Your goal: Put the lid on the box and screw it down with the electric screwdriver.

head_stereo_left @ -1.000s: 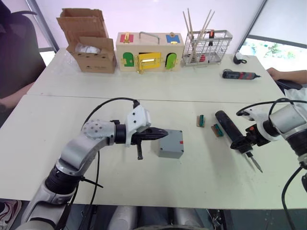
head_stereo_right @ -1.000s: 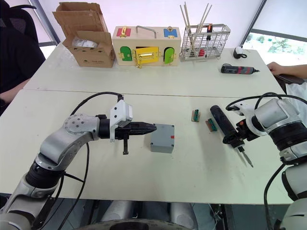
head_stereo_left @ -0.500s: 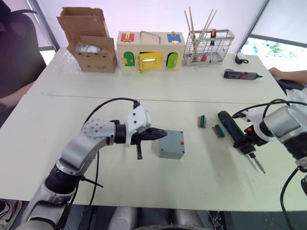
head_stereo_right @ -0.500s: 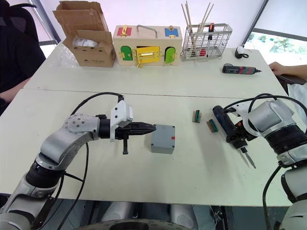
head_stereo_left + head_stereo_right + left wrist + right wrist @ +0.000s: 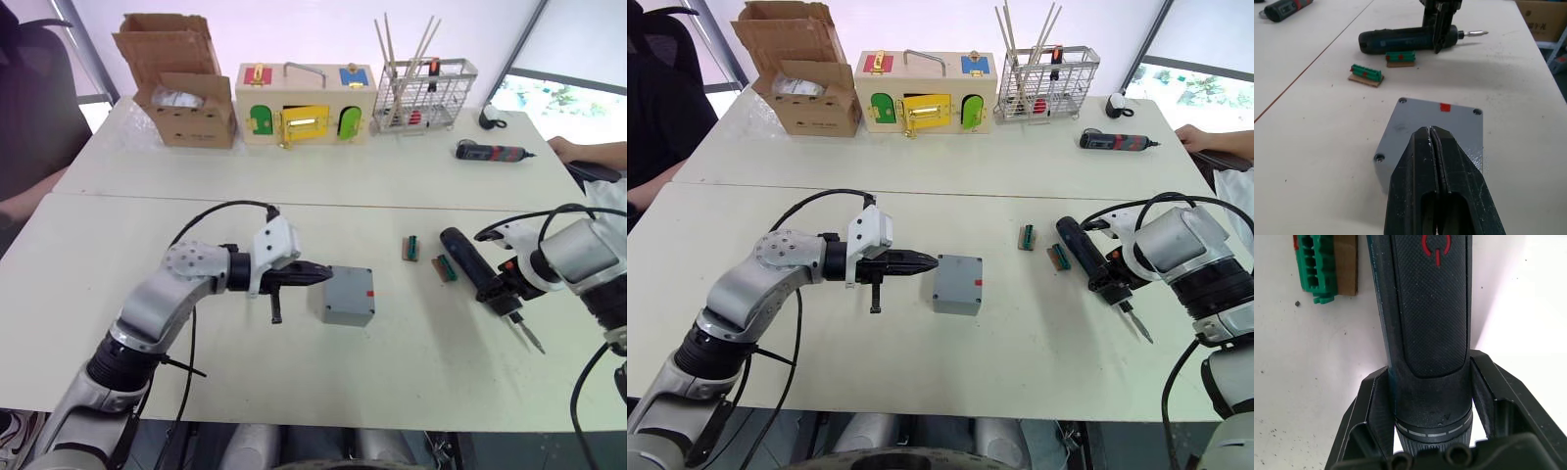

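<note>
The grey box (image 5: 348, 296) stands at the middle of the table, a small red mark on its side. The lid (image 5: 1435, 115) lies flat on top of it, with screw holes at its corners. My left gripper (image 5: 328, 276) is shut and empty, and its tips reach over the lid's left edge. Further right lies the dark electric screwdriver (image 5: 465, 257), low on the table with its bit pointing toward me. My right gripper (image 5: 1112, 279) is shut on the screwdriver near its bit end, one finger on each side of the body (image 5: 1430, 333).
Two green terminal blocks (image 5: 412, 247) (image 5: 446, 266) lie between the box and the screwdriver. At the back stand a cardboard box (image 5: 186, 98), a wooden box with coloured doors (image 5: 306, 106) and a wire basket (image 5: 423, 96). A small black-and-red screwdriver (image 5: 490, 153) lies by a person's arm (image 5: 588, 155).
My left gripper has drawn back a little to the left, still shut. The right gripper and the screwdriver have barely shifted.
</note>
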Action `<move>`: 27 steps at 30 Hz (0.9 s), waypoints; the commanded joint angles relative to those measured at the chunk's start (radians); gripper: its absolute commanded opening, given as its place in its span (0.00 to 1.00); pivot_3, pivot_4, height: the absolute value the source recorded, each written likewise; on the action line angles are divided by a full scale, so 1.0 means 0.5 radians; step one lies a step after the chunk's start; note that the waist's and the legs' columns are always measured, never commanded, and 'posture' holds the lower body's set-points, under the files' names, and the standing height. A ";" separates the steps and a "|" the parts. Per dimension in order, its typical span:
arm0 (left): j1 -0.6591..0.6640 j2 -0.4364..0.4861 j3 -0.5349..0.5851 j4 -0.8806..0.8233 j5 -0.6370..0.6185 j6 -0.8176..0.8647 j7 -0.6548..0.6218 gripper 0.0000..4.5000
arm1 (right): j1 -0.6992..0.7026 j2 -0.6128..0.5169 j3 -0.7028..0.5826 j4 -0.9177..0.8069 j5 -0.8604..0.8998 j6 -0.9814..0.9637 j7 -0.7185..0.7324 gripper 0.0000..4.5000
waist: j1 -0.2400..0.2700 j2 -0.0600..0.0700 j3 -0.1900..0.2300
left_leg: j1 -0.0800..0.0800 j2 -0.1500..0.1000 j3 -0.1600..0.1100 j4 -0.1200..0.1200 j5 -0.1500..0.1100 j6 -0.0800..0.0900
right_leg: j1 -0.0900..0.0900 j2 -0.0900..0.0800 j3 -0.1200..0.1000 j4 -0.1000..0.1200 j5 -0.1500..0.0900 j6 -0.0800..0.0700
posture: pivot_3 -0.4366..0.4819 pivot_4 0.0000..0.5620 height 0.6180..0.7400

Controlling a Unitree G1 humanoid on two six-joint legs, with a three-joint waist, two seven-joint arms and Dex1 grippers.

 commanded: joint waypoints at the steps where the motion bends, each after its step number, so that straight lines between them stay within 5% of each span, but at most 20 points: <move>1: -0.095 0.028 0.076 0.054 -0.035 -0.045 -0.085 0.00 | 0.052 0.201 -0.323 0.003 0.055 0.256 -0.254 0.41 | -0.004 -0.001 -0.001 | 0.000 0.000 0.000 0.000 0.000 0.000 | 0.000 0.000 0.000 0.000 0.000 0.000 | 0.48 0.27 1.00; 5: -0.194 0.092 0.082 0.239 0.007 -0.088 -0.205 0.00 | -0.095 0.265 -1.038 -0.170 0.153 0.430 -0.454 0.41 | -0.018 0.023 0.014 | -0.005 -0.001 0.006 0.000 0.002 -0.002 | -0.010 0.000 0.007 0.007 0.001 -0.001 | 0.48 0.27 1.00; 8: -0.262 0.150 0.084 0.365 0.027 -0.140 -0.311 0.00 | -0.149 0.250 -1.319 -0.344 0.387 0.430 -0.622 0.41 | -0.018 0.055 0.026 | -0.033 -0.002 0.012 0.000 0.008 -0.010 | -0.049 0.000 0.011 0.023 0.001 0.000 | 0.48 0.27 1.00; 11: -0.366 0.180 0.095 0.425 -0.068 -0.061 -0.466 0.00 | -0.303 0.258 -1.715 -0.640 1.185 0.430 -0.887 0.41 | -0.018 0.060 0.031 | -0.066 0.000 0.017 -0.001 0.019 -0.027 | -0.096 0.001 0.006 0.047 0.001 0.000 | 0.48 0.27 1.00; 14: -0.432 0.166 0.105 0.482 -0.104 -0.017 -0.536 0.00 | -0.338 0.668 -2.022 -1.064 1.678 0.430 -1.324 0.41 | -0.060 0.058 0.032 | -0.073 0.003 0.017 -0.001 0.020 -0.028 | -0.104 0.001 0.002 0.051 0.001 0.000 | 0.48 0.27 1.00; 18: -0.479 0.101 0.083 0.495 -0.120 0.033 -0.553 0.00 | -0.231 1.477 -2.329 -1.813 1.875 0.382 -1.682 0.41 | -0.096 0.054 0.030 | -0.068 0.007 0.015 0.003 0.020 -0.028 | -0.094 0.005 0.001 0.054 0.001 0.000 | 0.48 0.27 1.00; 20: -0.471 0.087 0.074 0.470 -0.124 0.050 -0.557 0.00 | -0.143 1.694 -2.362 -1.966 1.940 0.286 -1.815 0.41 | -0.088 0.055 0.031 | -0.068 0.003 0.013 0.005 0.023 -0.025 | -0.094 0.003 0.002 0.060 0.001 0.000 | 0.48 0.27 1.00; 24: -0.392 0.061 0.000 0.362 -0.076 0.030 -0.553 0.00 | 0.355 1.576 -1.767 -2.203 1.631 -0.228 -1.655 0.41 | -0.060 0.055 0.031 | -0.068 -0.009 0.011 0.007 0.024 -0.022 | -0.096 -0.007 0.001 0.072 0.001 0.000 | 0.48 0.27 1.00; 27: -0.345 0.018 -0.067 0.364 0.003 -0.037 -0.517 0.00 | 0.606 1.541 -1.580 -2.155 1.478 -0.578 -1.558 0.41 | -0.067 0.055 0.031 | -0.066 -0.015 0.012 0.006 0.026 -0.019 | -0.096 -0.012 0.001 0.073 0.001 0.000 | 0.48 0.27 1.00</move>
